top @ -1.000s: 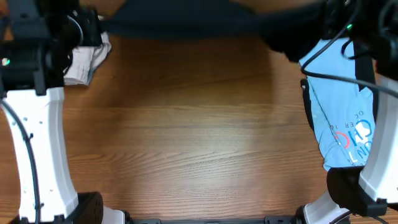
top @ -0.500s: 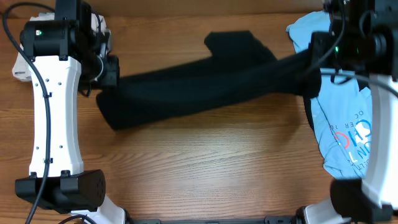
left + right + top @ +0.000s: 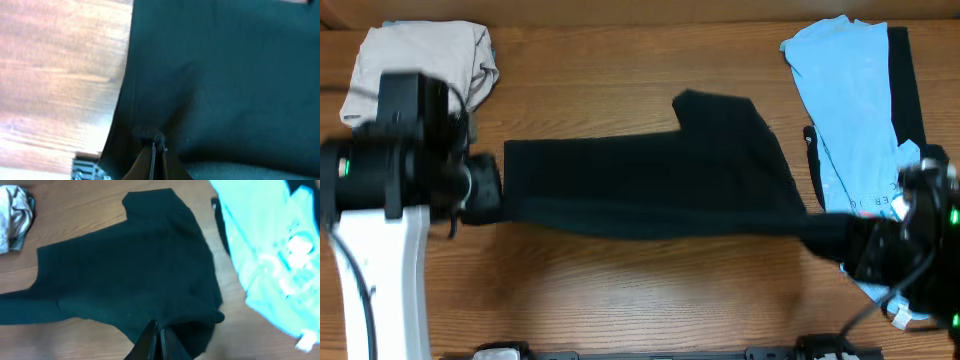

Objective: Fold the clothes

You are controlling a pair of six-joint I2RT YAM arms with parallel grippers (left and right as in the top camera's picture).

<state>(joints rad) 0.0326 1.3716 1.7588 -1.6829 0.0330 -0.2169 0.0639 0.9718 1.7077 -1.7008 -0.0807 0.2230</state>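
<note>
- Black T-shirt (image 3: pixel 650 185) lies on the middle of the table (image 3: pixel 620 300), pulled out into a long band with its long axis running left to right.
- One sleeve sticks out toward the far edge, right of the middle; the near edge is held up in the air between the grippers.
- Left gripper (image 3: pixel 485 190) is at the band's left end. In the left wrist view its fingers are pinched together, with black cloth bunched at their tips, so it grips the shirt's edge.
- Right gripper (image 3: pixel 830 232) is at the right end, on the near corner. In the right wrist view its fingers are closed on the near hem.
- Each arm holds its own end, so neither is nearer; the cloth spans straight between them and lies on the far side of both.
- Judged from this, the next move is lowering the held near edge and releasing the shirt flat on the table.
- Light blue T-shirt (image 3: pixel 850 110) lies just right of the black one, and the right arm works close beside it.
- Beige trousers (image 3: pixel 420 60) sit folded at the far left, apart.
- No box, bin or basket is in view.
</note>
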